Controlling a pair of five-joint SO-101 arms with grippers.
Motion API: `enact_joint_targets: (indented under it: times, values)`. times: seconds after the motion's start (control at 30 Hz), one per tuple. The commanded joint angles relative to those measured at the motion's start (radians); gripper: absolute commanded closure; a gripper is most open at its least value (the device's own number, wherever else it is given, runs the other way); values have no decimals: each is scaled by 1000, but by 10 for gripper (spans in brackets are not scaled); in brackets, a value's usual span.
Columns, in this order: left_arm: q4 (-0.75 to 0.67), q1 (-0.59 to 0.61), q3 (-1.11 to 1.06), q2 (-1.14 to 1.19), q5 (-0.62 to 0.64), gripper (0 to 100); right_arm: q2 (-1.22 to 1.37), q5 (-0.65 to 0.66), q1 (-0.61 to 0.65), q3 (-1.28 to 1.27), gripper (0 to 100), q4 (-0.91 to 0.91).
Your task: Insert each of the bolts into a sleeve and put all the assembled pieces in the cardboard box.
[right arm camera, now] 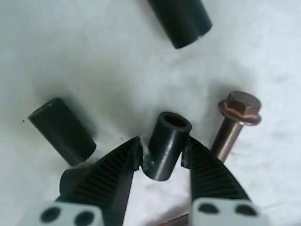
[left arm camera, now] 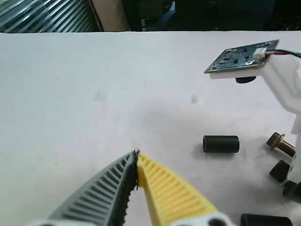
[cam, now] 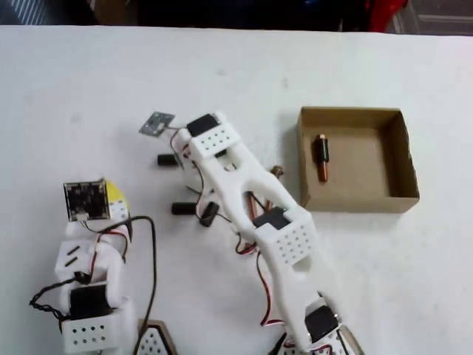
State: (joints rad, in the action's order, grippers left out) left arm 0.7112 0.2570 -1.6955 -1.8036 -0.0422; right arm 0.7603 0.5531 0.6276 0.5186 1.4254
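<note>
My right gripper (right arm camera: 163,154) is shut on a black sleeve (right arm camera: 168,141), held tilted just above the table; in the high view this gripper (cam: 208,214) sits left of centre. A copper bolt (right arm camera: 235,118) lies right beside the held sleeve. Three more loose sleeves (right arm camera: 62,130) (right arm camera: 181,18) lie nearby, seen from above as sleeves (cam: 183,208) (cam: 167,160). The cardboard box (cam: 403,159) at the right holds one bolt-in-sleeve piece (cam: 321,157). My left gripper (left arm camera: 137,162) is shut on nothing, low over bare table at the near left (cam: 114,196).
The right arm (cam: 273,222) stretches diagonally from the near edge toward the middle, with its wrist camera board (left arm camera: 242,55) over the parts. That board is the small grey thing above the white table beyond the sleeves. Open table lies to the far left and back.
</note>
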Motion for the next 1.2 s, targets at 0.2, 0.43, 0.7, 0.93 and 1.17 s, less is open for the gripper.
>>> enact_joint_targets:
  times: [0.2,0.43,0.7,0.93,1.17]
  values:
    - [20,5,2,-4,5,977,93,-94,10,52,879,-18]
    - [20,5,2,-4,5,977,97,-95,18,68,882,-1]
    - [18,5,2,-4,5,977,88,-95,18,68,979,7]
    - [18,5,2,-4,5,977,7,-95,18,207,981,189]
    - [18,5,2,-4,5,977,-203,-95,13,328,981,335]
